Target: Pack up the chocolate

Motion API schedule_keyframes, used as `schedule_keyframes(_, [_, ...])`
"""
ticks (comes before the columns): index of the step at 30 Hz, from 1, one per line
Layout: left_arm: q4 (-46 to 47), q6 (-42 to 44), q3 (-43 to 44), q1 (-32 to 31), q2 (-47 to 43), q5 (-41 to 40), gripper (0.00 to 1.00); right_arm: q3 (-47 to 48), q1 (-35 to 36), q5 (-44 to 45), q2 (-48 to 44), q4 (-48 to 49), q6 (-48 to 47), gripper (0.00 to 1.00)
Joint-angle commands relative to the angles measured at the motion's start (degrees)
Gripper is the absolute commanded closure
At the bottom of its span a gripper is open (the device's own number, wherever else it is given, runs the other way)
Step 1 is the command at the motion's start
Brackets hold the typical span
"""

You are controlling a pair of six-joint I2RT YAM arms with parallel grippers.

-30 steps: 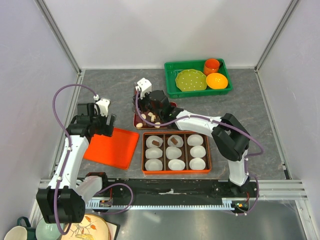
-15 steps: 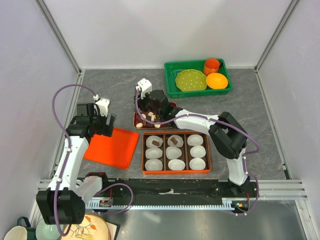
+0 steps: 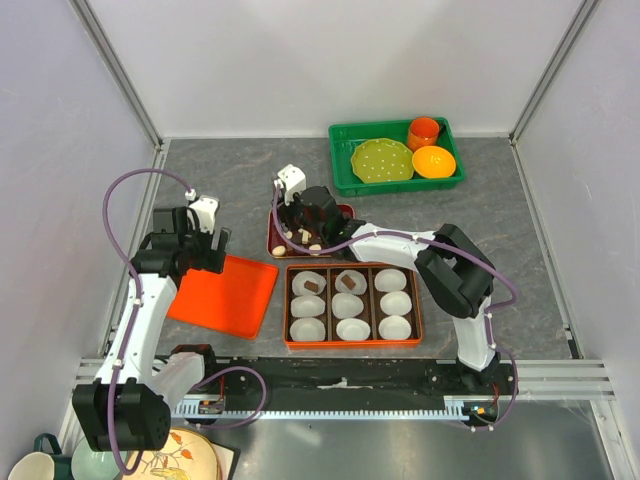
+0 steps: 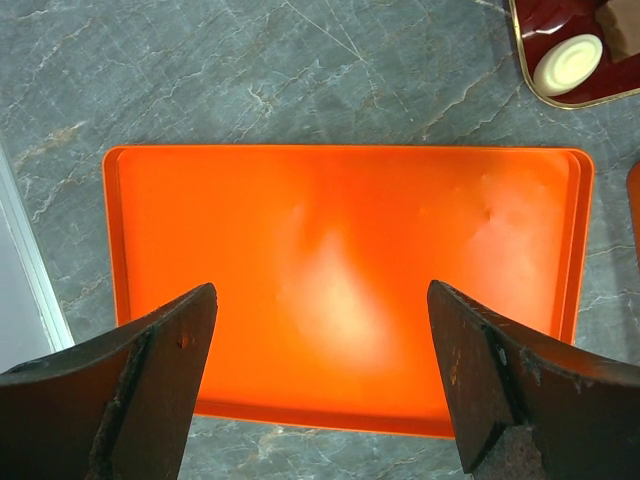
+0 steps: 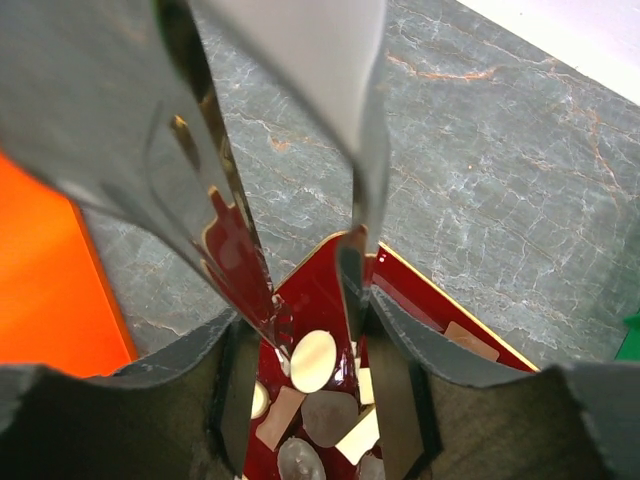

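The chocolate (image 3: 303, 236), brown pieces and cream ovals, lies in a small dark red tray (image 3: 272, 240) behind the orange box (image 3: 422, 320) of white paper cups. Two back cups each hold a brown piece (image 3: 310, 286). My right gripper (image 3: 303, 224) hangs over the red tray. In the right wrist view it (image 5: 315, 305) holds metal tongs, their tips either side of a cream oval (image 5: 313, 360) on the tray (image 5: 322, 285). My left gripper (image 4: 320, 290) is open and empty above the flat orange lid (image 4: 340, 250), seen from above left of the box (image 3: 225, 293).
A green basket (image 3: 340, 170) at the back right holds a green plate (image 3: 381, 160), an orange cup (image 3: 424, 131) and an orange bowl (image 3: 433, 161). Side walls close in left and right. Crockery (image 3: 60, 465) sits off the table's near left corner.
My right gripper has shifted slightly down and nearer over the red tray. The left arm has not moved.
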Motion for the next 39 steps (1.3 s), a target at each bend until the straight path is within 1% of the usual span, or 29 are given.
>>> schedule_keyframes(1, [0.03,2.42,1.42,0.24,-1.14,-0.91,0.07,0.16,-0.23,-0.9,-0.85,1.78,0.72,0.53])
schedule_keyframes(3, [-0.15,2.43,1.6,0.24,-1.4,-0.92,0.07,1.21,-0.23,-1.17,-0.59,1.16,0.54,0.55])
schedule_keyframes(5, [-0.33,2.42,1.6,0.24,-1.49,-0.92,0.07,1.74,-0.32,-1.25,-0.77,0.81,0.19,0.63])
schedule_keyframes(7, [-0.33,2.34,1.51,0.24,-1.84,-1.0,0.07,2.88,-0.41,-1.25,-1.2,0.37,-0.33,0.67])
schedule_keyframes(13, [-0.59,2.43,0.99,0.24,-2.2,-1.18,0.07,5.96,-0.32,-0.82,-4.98,-1.39,-4.55,0.73])
schedule_keyframes(17, [-0.77,2.34,1.25,0.24,-2.2,-1.09,0.07,5.44,-0.41,-0.55,-10.07,-2.26,-5.61,0.75])
schedule_keyframes(20, [-0.85,2.08,1.6,0.24,-2.2,-0.92,0.07,2.89,-0.32,-1.25,-15.26,-3.4,-5.17,0.75])
schedule_keyframes(21, [-0.85,2.07,1.69,0.24,-2.02,-0.83,0.07,0.45,-0.23,-1.52,-18.23,-3.67,-4.91,0.75])
schedule_keyframes(23, [-0.85,1.99,1.78,0.24,-1.76,-0.65,0.07,-4.2,0.29,-1.96,-21.32,-4.46,-4.29,0.74])
schedule_keyframes(24, [-0.85,1.9,1.78,0.24,-1.67,-0.48,0.07,-6.06,0.64,-1.87,-24.73,-4.64,-4.12,0.74])
schedule_keyframes(26, [-0.68,1.72,1.78,0.15,-1.41,-0.48,0.07,-11.41,2.31,-1.52,-27.91,-4.99,-3.68,0.74])
schedule_keyframes(29, [-0.77,1.64,2.13,0.24,-1.32,-0.21,0.07,-17.04,5.39,-0.38,-34.84,-6.66,-3.06,0.74])
schedule_keyframes(31, [-0.77,1.63,2.39,0.24,-1.41,-0.21,0.07,-19.25,7.94,1.11,-37.06,-7.71,-2.36,0.74])
schedule_keyframes(35, [-1.03,1.63,2.65,0.24,-1.58,-0.21,0.07,-24.52,8.73,4.45,-42.94,-7.98,-0.95,0.75])
schedule_keyframes(38, [-1.2,1.55,2.48,0.24,-1.58,-0.21,0.07,-25.41,8.73,4.02,-44.62,-9.82,-0.08,0.75])
schedule_keyframes(39, [-1.21,1.63,2.57,0.24,-1.67,-0.3,0.07,-25.59,8.82,2.63,-44.8,-10.26,0.71,0.75])
